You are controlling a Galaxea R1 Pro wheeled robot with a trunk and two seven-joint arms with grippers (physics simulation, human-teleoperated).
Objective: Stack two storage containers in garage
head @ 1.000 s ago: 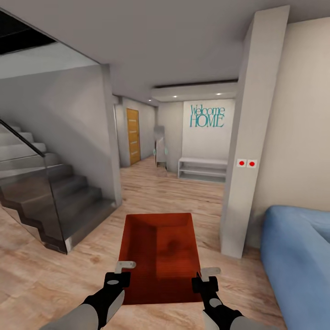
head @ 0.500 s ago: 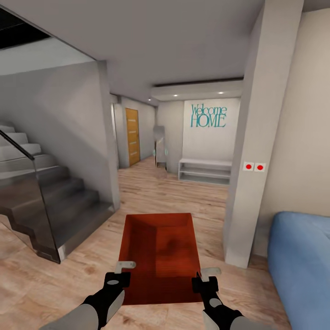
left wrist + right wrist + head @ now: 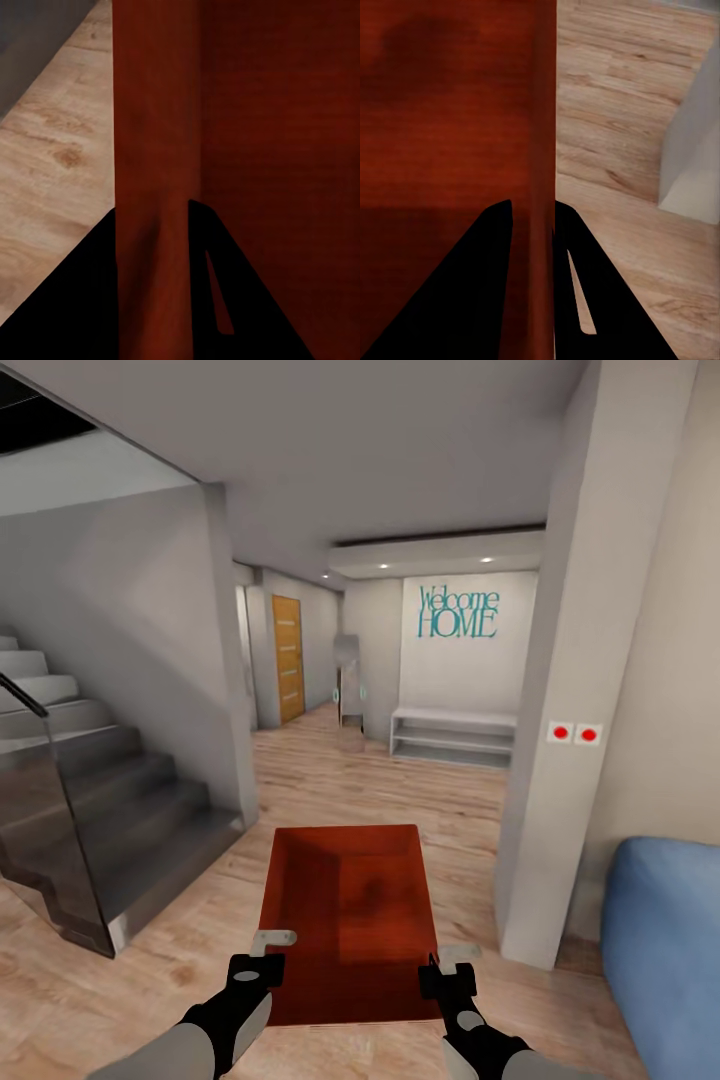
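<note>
The living room spreads ahead of both tools: pale wood-plank floor (image 3: pixel 380 780), a grey staircase (image 3: pixel 90 800) with a glass rail off to the left tool's side, a white pillar (image 3: pixel 560 710) and a blue sofa (image 3: pixel 665 950) off to the right tool's side, and a far wall with teal "Welcome HOME" lettering (image 3: pixel 457 612). One orange-red storage container (image 3: pixel 348 920) hangs between the tools, open top up, above the planks. The left tool (image 3: pixel 268 952) is clenched on the container's left wall, the right tool (image 3: pixel 452 963) on its right wall.
</note>
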